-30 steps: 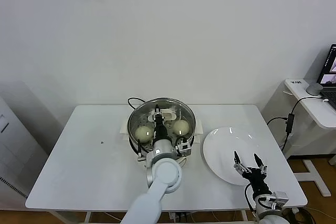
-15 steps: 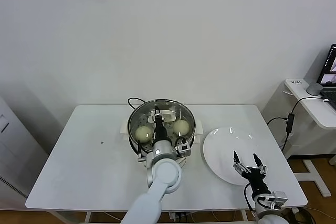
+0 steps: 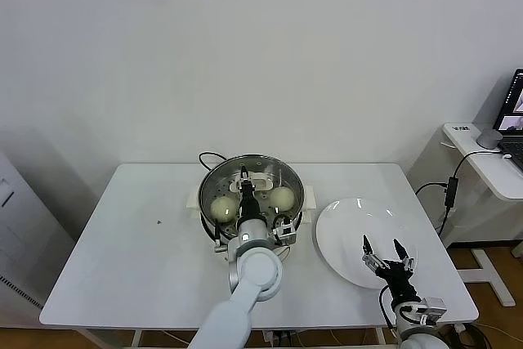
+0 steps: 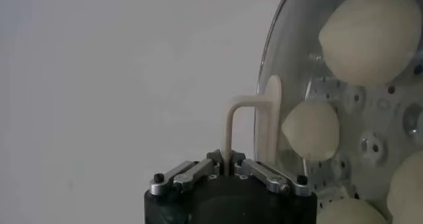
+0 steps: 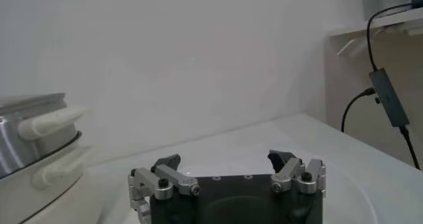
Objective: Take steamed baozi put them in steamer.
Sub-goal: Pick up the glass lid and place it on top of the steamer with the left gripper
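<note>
Smooth, cream-white, dome-shaped buns [image 3: 222, 207] sit on the perforated floor of the shiny steel steamer [image 3: 214, 177] at the back middle of the white worktop [image 3: 122, 251]. The left tool [image 3: 247, 185] is pressed together, pinching the cream handle [image 4: 252, 116] of the glass lid [image 4: 281, 60], held level on top of the pot. The right tool [image 3: 382, 248] hangs spread over the white plate [image 3: 343, 226], holding nothing.

Four baozi [image 4: 367, 35], one steamer [image 3: 291, 181], one lid [image 4: 269, 123], one plate [image 3: 347, 247]
</note>
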You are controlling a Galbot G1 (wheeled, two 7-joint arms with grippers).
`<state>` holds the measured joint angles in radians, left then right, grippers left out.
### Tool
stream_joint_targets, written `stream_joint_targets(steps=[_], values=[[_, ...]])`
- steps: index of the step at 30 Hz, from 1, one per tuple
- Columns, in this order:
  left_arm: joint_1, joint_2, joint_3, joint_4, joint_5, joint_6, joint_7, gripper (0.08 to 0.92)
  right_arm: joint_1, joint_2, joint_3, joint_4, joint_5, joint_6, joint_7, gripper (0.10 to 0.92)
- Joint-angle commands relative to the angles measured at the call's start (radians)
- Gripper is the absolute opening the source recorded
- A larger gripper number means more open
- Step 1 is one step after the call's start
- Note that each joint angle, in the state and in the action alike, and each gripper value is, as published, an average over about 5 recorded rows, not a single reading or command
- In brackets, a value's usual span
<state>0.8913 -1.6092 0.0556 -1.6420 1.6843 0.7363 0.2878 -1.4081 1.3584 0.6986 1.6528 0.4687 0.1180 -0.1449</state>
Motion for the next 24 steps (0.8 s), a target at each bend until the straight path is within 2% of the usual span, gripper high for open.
stream_joint_targets(steps=[1,6,24], values=[[0.005,-0.049,-0.003,0.001,-0.008,0.049,0.004,0.131,0.001,0.000,0.000,-0.002,0.000,0.000,0.000,0.823],[0.021,-0.049,-0.001,-0.022,-0.021,0.049,0.007,0.183,0.003,0.002,-0.001,-0.002,-0.002,-0.001,0.000,0.823],[0.088,-0.047,0.006,-0.154,-0.018,0.049,0.052,0.697,0.014,0.012,-0.004,-0.008,-0.018,-0.005,-0.001,0.823]])
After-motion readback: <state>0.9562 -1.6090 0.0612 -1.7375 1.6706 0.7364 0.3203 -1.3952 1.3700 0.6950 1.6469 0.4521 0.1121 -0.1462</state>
